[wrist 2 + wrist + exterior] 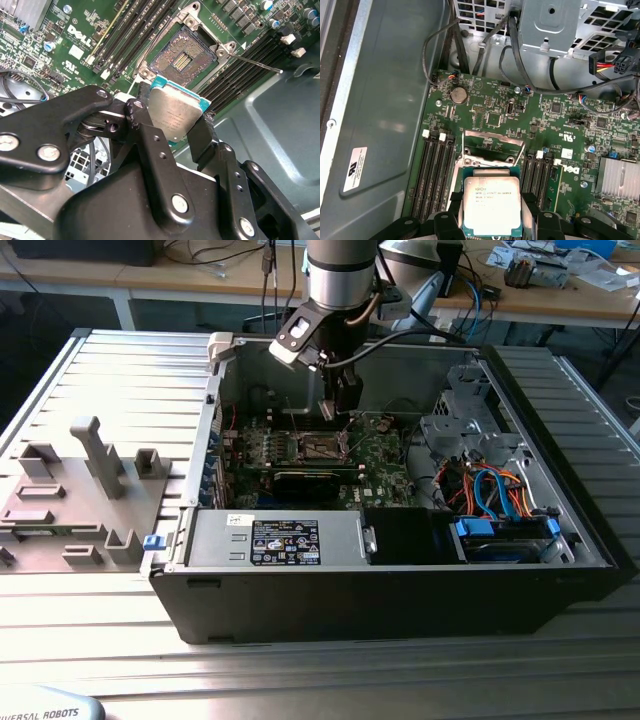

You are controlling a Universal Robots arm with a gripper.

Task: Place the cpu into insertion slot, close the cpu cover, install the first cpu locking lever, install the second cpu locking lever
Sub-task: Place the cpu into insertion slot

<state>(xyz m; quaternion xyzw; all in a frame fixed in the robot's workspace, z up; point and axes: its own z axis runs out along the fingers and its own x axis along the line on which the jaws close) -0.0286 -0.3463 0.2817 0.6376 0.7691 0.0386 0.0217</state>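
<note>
While in hand [171, 119], flat silvery cpu [491, 202]

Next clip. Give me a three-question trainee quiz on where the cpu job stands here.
1. True or false: the cpu already sits in the insertion slot.
2. What is the hand clamped on? A) the cpu B) a memory stick C) a cable
3. Fill in: the cpu cover stands ___ (open/shut).
Key: 1 false; 2 A; 3 open.
</note>
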